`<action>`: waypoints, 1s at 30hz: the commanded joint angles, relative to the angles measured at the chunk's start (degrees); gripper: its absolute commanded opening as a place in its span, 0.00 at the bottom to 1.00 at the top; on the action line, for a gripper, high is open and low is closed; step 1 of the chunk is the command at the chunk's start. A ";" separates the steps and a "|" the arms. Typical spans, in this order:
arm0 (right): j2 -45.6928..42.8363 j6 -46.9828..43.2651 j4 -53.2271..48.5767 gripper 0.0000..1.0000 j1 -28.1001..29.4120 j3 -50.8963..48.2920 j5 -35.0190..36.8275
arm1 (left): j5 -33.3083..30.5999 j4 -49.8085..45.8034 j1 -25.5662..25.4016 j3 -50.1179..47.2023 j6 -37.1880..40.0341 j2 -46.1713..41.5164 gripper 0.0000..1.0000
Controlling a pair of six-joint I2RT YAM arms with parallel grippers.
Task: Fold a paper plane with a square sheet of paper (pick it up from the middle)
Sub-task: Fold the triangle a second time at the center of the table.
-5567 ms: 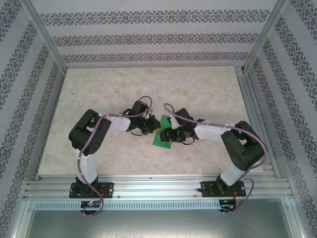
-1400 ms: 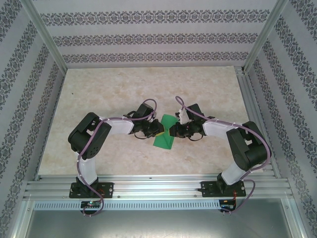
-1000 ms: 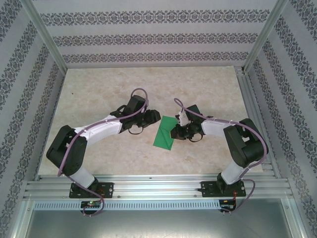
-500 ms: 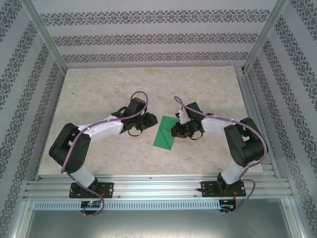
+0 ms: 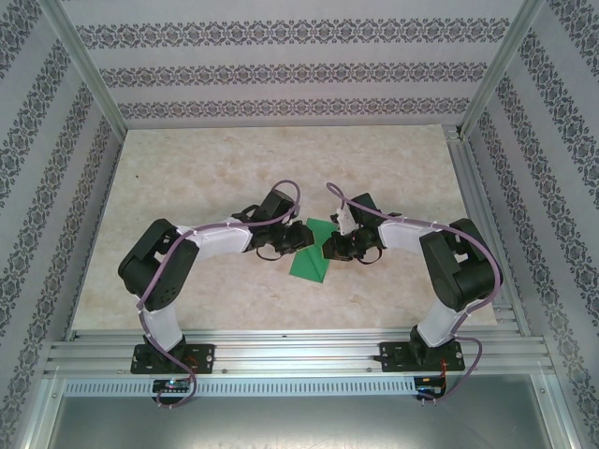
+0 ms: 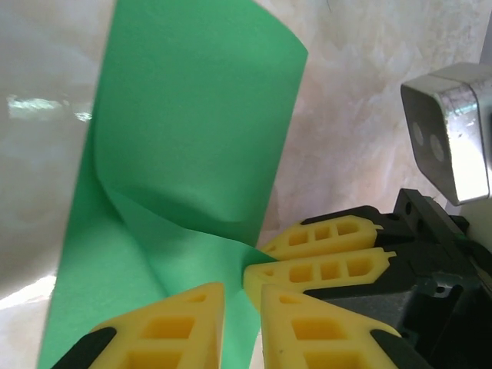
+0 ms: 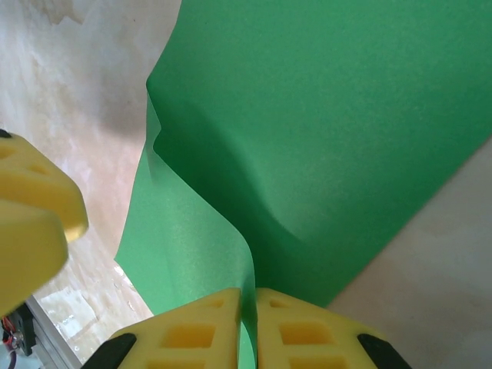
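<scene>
The paper [image 7: 346, 115] is judged very light, thin and limp. It bends under its own weight, creases at a touch, and could tear or slip if pulled from two sides. It is best taken at an edge or along a fold with a flat pinch, and not crushed in the middle of a panel. It lies between the two hands, partly raised off the tabletop [image 5: 187, 168]. It is bent over on itself into a strip narrower than a square, and a soft buckle runs away from the right hand.

The right hand [image 7: 247, 298] is nearly closed, and a raised edge of the paper is pinched between its fingers. The left hand [image 6: 242, 296] is set just opposite, its tips close to the right hand's tips. Its fingers are seen a narrow slit apart, with green showing in the slit. Whether the paper is actually gripped there cannot be told.
</scene>
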 commanded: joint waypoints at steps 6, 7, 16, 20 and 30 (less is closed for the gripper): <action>1.13 -1.40 0.37 0.13 -0.60 1.93 0.18 | -0.36 0.43 -1.69 2.01 -1.59 2.34 0.18; 1.20 -1.34 0.57 0.14 -0.61 1.97 0.09 | -0.41 0.57 -1.79 2.00 -1.69 2.67 0.18; 1.83 -0.68 1.41 0.16 -0.59 2.39 -0.39 | -2.05 0.60 -2.33 1.98 -1.89 4.53 0.15; 1.14 -0.59 1.33 0.19 -0.79 2.16 -0.68 | -2.90 0.68 -2.33 1.71 -2.20 5.37 0.14; -2.29 -0.08 1.74 0.28 -1.38 -1.16 -2.01 | -3.90 1.00 -2.36 1.47 -2.66 4.86 0.14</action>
